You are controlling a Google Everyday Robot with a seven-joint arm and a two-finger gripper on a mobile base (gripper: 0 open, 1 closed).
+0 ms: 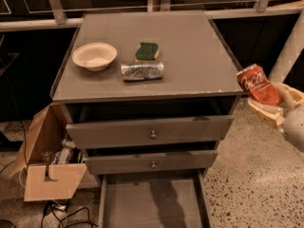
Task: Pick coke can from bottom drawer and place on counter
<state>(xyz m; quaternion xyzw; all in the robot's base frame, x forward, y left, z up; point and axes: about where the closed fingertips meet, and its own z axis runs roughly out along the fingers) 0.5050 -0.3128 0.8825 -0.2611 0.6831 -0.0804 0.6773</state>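
A: Where's the hand [268, 100] rn?
B: Off the R side of the cabinet, just past the front-R corner of the surface [190, 42], abt level w/ the top. It's clamped on the coke can [259, 83]: one pale finger [266, 110] under it, the other behind.
A: Can upright?
B: No, tilted, silver top end leaning up-left toward that corner. It's in the air, not set down. Touching the R edge or not, can't tell.
A: And the bottom drawer [152, 205]?
B: Pulled out, grey floor showing. Top drawer [190, 129] and middle drawer [118, 163] above it are each out a little, one knob apiece.
A: What's on top?
B: Cream bowl [94, 56] near the L edge. Green sponge [147, 51] approx mid-surface. Crinkled silver can [142, 71] on its side just in front of the sponge, beside the bowl.
A: Anything L of the cabinet?
B: Open cardboard box [47, 175] on the floor, clutter inside, cables in front of it.
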